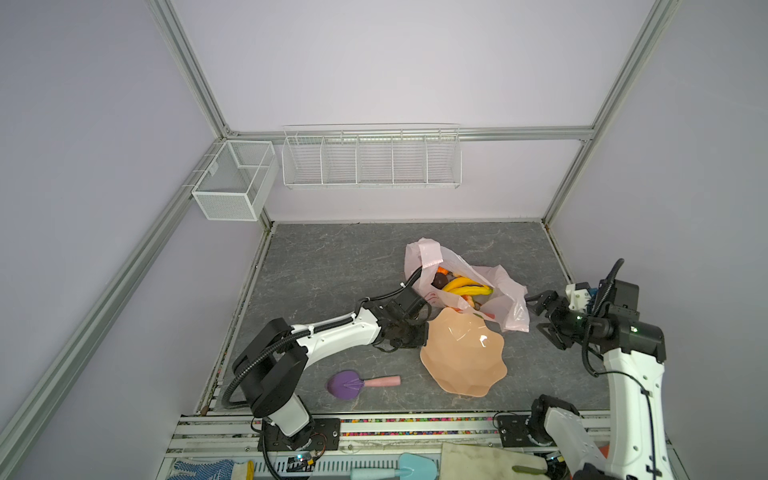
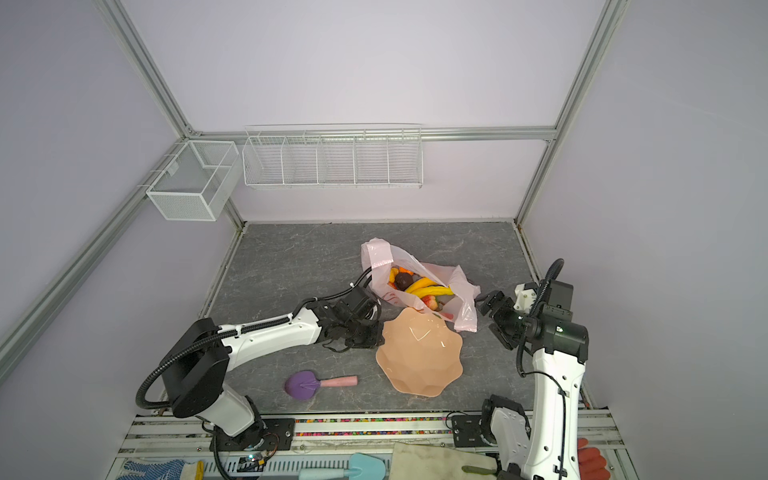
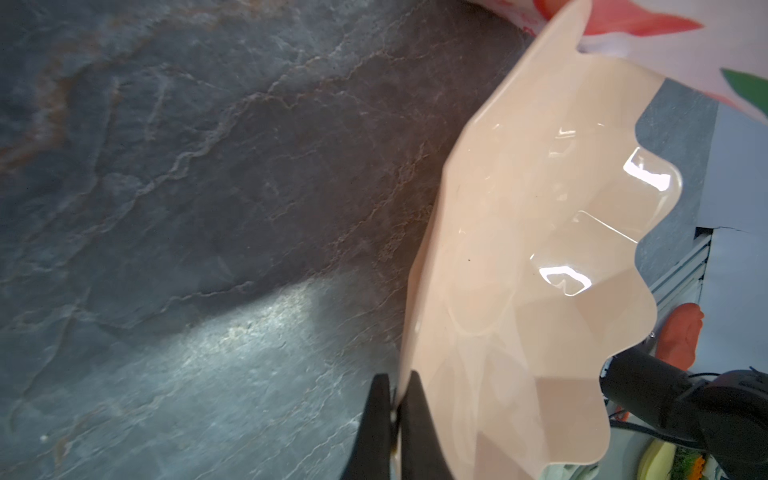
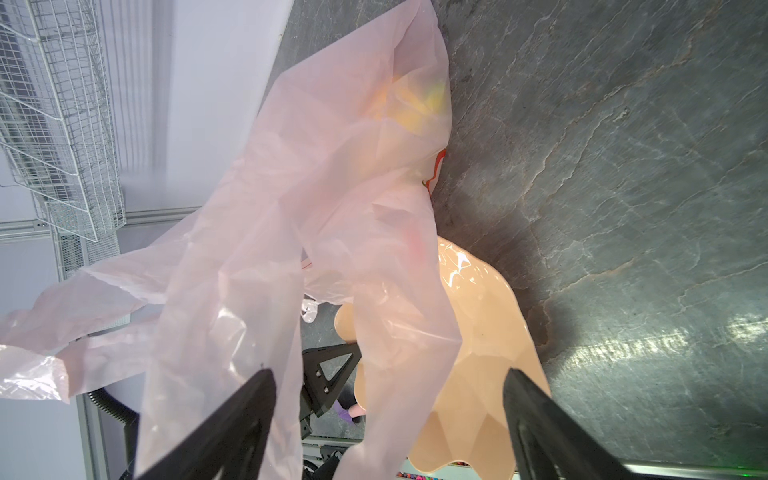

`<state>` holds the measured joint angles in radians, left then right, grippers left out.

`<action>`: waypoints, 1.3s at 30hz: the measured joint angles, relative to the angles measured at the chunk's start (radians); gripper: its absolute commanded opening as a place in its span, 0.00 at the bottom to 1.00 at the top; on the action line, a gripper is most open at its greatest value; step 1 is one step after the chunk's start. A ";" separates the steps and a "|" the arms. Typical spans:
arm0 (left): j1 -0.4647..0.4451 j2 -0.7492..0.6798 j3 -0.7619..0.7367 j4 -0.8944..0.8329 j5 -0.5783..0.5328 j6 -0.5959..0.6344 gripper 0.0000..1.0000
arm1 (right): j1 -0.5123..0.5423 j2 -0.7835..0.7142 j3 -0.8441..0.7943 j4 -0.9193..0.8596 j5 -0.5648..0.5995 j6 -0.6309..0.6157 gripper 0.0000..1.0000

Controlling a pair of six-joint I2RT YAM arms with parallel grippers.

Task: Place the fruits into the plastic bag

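Observation:
The plastic bag (image 1: 513, 305) (image 2: 465, 286) lies open at mid-table, pale pink and crinkled. Inside it are the fruits: yellow bananas (image 1: 465, 286) (image 2: 428, 287), a dark brown piece (image 1: 439, 282), an orange piece (image 1: 442, 271) and a red-and-yellow one (image 1: 467, 300). A peach wavy-edged bowl (image 1: 465, 357) (image 2: 419, 357) (image 3: 540, 249) is empty and tilted, its far rim against the bag's mouth. My left gripper (image 1: 424, 332) (image 2: 379, 332) (image 3: 397, 378) is shut on the bowl's left rim. My right gripper (image 1: 540, 316) (image 2: 492, 318) (image 4: 390, 374) stands open at the bag's right side; loose bag film (image 4: 257, 257) hangs between its fingers.
A purple scoop with a pink handle (image 1: 353, 383) (image 2: 311, 383) lies near the front, left of the bowl. White wire baskets (image 1: 372, 160) hang on the back wall and a mesh box on the left wall. A blue scoop (image 1: 411, 467) and gloves lie on the front rail.

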<state>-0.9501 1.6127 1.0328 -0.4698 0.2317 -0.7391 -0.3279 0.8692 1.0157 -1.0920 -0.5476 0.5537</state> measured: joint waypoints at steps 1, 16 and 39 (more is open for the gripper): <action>0.003 -0.005 -0.003 0.000 0.000 0.000 0.00 | 0.000 0.001 0.000 0.001 0.000 0.000 0.88; 0.187 -0.192 -0.142 -0.060 -0.027 0.032 0.00 | 0.000 0.011 0.000 0.016 0.000 0.001 0.88; 0.408 -0.252 -0.135 -0.202 -0.062 0.201 0.79 | -0.011 0.192 0.204 0.002 0.095 -0.062 0.88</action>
<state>-0.5419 1.3609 0.8978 -0.6716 0.1696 -0.5385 -0.3389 1.0615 1.2201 -1.0901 -0.4522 0.4919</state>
